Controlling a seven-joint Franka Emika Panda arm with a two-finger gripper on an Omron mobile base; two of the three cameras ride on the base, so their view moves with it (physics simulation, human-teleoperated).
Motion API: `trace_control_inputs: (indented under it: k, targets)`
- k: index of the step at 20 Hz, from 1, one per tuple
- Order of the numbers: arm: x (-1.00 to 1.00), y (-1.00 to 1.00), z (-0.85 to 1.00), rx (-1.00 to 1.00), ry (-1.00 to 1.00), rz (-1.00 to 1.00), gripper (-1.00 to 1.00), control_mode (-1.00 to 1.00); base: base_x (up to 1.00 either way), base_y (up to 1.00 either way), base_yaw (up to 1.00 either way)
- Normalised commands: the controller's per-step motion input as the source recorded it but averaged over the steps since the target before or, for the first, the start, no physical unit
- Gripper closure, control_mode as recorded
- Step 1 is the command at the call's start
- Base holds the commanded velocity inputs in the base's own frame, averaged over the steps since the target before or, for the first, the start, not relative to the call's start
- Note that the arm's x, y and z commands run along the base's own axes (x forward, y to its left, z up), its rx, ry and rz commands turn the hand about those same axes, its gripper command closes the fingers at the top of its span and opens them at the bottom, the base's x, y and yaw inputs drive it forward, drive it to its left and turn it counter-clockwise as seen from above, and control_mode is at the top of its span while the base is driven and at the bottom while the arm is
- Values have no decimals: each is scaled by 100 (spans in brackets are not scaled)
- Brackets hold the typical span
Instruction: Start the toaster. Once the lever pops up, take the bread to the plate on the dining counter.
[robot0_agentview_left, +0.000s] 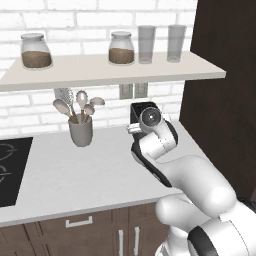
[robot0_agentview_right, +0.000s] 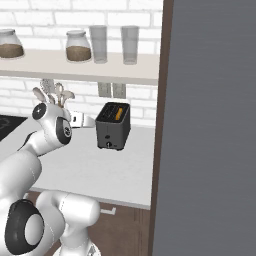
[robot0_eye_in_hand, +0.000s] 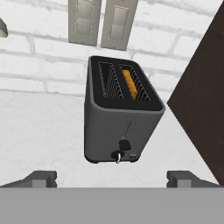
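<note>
The dark grey toaster (robot0_agentview_right: 113, 126) stands upright near the back of a white worktop (robot0_agentview_left: 75, 175), close to a white brick wall (robot0_eye_in_hand: 39, 48) and just left of a tall dark brown cabinet side (robot0_agentview_left: 220, 100) that closes off the counter's right end. Seen from the hand view, the cabinet's edge runs down the right of the picture, near the toaster's right flank but apart from it, while bare worktop stretches open to the toaster's left and in front of it, out to the counter's front edge above the wooden drawers (robot0_agentview_left: 80, 222). A pale shelf (robot0_agentview_right: 75, 67) carrying jars and glasses overhangs the wall above, and two wall outlets (robot0_eye_in_hand: 103, 22) sit directly behind the toaster. The toaster's narrow face, with its lever (robot0_eye_in_hand: 124, 144) and small knob (robot0_eye_in_hand: 117, 156) low down, points toward the robot; its long axis and both slots run from that face back toward the wall. The bread (robot0_eye_in_hand: 130, 84), an orange slice, stands on edge in the right-hand slot, lined up with that same axis, mostly sunk below the top. The gripper (robot0_eye_in_hand: 112, 179) hangs in front of the lever face, not touching it, its two fingertips (robot0_eye_in_hand: 41, 178) spread wide with nothing between them. A grey utensil cup (robot0_agentview_left: 80, 131) of spoons stands well to the left, near a black hob (robot0_agentview_left: 12, 170).
</note>
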Motion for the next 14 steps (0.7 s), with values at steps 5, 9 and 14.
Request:
trace_control_inputs:
  k: [5, 9, 14]
  targets:
    - [0, 0, 0, 0, 0, 0, -100, -100, 0, 0, 0]
    - [0, 0, 0, 0, 0, 0, -100, -100, 0, 0, 0]
    - [0, 0, 0, 0, 0, 0, -100, -100, 0, 0, 0]
